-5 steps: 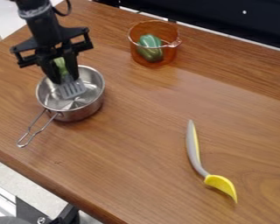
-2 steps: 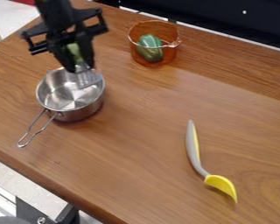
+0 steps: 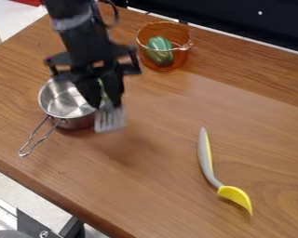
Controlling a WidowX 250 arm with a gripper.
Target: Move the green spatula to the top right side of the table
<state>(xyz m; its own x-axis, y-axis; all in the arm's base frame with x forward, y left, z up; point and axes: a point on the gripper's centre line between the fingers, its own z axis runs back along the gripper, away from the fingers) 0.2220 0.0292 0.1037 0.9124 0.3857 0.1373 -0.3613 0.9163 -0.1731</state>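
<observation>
The black gripper (image 3: pixel 106 100) hangs over the left part of the table (image 3: pixel 158 176), just right of the metal pot. It is shut on the green spatula (image 3: pixel 110 118), whose green handle lies mostly hidden between the fingers. The spatula's grey slotted blade points down below the gripper, beside the pot's right side and partly in front of it.
A metal pot (image 3: pixel 64 100) with a wire handle stands at the left. An orange see-through pot (image 3: pixel 165 62) at the top centre holds a green object (image 3: pixel 159 50). A grey and yellow utensil (image 3: pixel 206 158) lies at the lower right. A black panel borders the table's back.
The gripper has carried the spatula up out of the metal pot and to the right, so the blade now hangs beside the pot. The other objects have stayed in place.
</observation>
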